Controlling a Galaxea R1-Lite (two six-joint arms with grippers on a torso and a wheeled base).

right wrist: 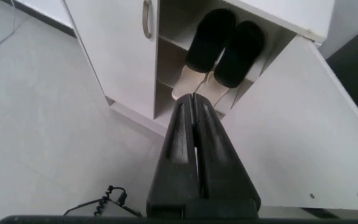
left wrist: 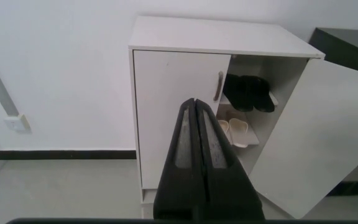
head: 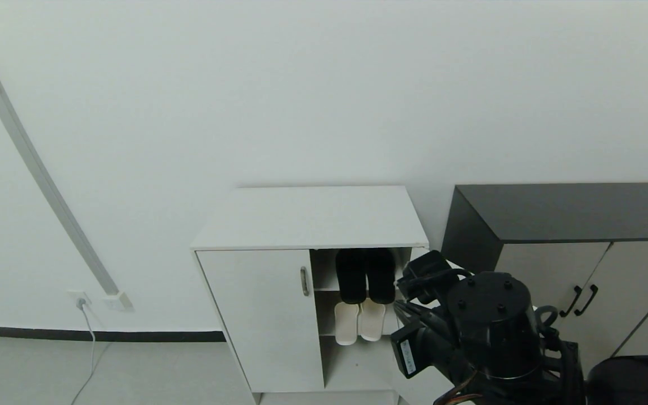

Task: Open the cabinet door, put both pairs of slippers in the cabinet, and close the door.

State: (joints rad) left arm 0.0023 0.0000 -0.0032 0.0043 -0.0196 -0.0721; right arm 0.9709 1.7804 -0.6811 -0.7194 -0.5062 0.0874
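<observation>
The white cabinet (head: 307, 216) stands against the wall, its left door (head: 256, 315) closed. Its right door (left wrist: 316, 130) is swung wide open. A black pair of slippers (head: 366, 275) rests on the upper shelf, toes inward. A white pair (head: 358, 323) sits on the shelf below it. My left gripper (left wrist: 194, 102) is shut and holds nothing, some way back from the cabinet front. My right gripper (right wrist: 194, 96) is also shut and holds nothing. It hovers in front of the open compartment, beside the open door (right wrist: 297, 124), pointing toward the black slippers (right wrist: 225, 40) and white slippers (right wrist: 194, 84).
A dark-topped cabinet (head: 571, 211) with black handles stands just to the right of the white one. A wall socket with a cable (head: 79, 298) and a slanted conduit (head: 31, 157) are at the left. Bare grey floor (right wrist: 42, 124) lies in front and to the left.
</observation>
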